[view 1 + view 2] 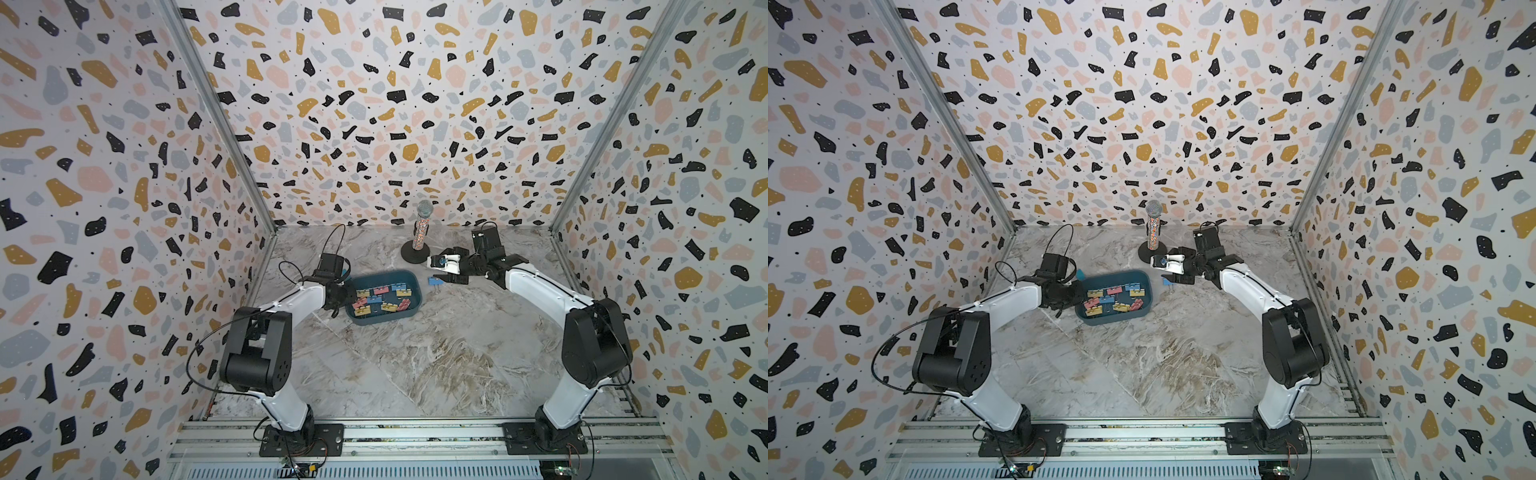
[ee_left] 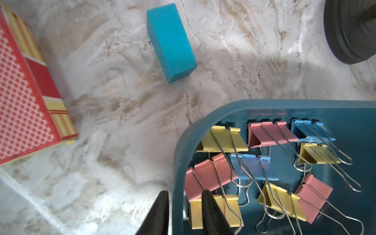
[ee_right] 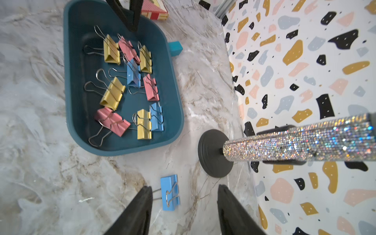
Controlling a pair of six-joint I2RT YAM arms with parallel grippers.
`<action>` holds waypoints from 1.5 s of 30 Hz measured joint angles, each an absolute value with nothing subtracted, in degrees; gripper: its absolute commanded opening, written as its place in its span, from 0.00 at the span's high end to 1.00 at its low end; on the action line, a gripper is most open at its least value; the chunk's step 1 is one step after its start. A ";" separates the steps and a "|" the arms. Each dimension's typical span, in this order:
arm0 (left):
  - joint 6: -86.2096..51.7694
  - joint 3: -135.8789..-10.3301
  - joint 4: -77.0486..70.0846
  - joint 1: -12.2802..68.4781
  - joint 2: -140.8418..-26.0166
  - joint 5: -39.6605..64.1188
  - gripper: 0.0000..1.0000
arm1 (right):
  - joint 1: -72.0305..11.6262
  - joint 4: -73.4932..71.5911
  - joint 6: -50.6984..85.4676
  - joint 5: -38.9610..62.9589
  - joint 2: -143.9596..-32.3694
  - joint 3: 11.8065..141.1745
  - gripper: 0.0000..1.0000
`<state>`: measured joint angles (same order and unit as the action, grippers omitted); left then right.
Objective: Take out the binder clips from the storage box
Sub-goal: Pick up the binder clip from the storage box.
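Observation:
The storage box [image 1: 384, 319] [image 1: 1113, 320] is a dark teal tub on the marble, left of centre. Several binder clips [image 1: 382, 297] [image 2: 252, 166] [image 3: 130, 85] in yellow, pink and blue lie inside it. My left gripper [image 2: 184, 192] [image 1: 347, 291] is shut on the box's left wall [image 2: 175, 162], with one finger outside and one inside. One blue binder clip [image 1: 435, 281] [image 1: 1168, 281] [image 3: 169, 192] lies on the table right of the box. My right gripper [image 3: 184, 187] [image 1: 433, 269] is moving, part open, well above it, holding nothing.
A glittery microphone [image 1: 422, 228] [image 3: 295, 140] stands on a black round base [image 3: 213, 154] close behind the right gripper. A teal block [image 2: 171, 40] [image 3: 175, 47] and a red patterned box [image 2: 24, 112] lie behind the tub's left end. Terrazzo walls enclose the table.

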<state>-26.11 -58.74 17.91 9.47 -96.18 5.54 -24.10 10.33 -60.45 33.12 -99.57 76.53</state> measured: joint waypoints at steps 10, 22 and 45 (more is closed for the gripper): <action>-26.13 -58.74 17.91 9.43 -96.18 5.56 0.73 | -35.94 13.39 -57.65 31.44 -106.32 81.76 0.59; -26.20 -58.74 17.93 9.43 -96.18 5.72 0.76 | -39.86 12.78 -54.48 25.74 -117.12 89.86 0.66; -26.22 -58.74 17.93 9.43 -96.16 5.72 0.76 | -41.76 9.96 -52.64 19.53 -126.43 97.03 0.67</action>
<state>-26.22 -58.74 17.93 9.43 -96.16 5.72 -41.76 9.96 -52.64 19.53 -126.43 97.03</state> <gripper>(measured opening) 0.242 0.328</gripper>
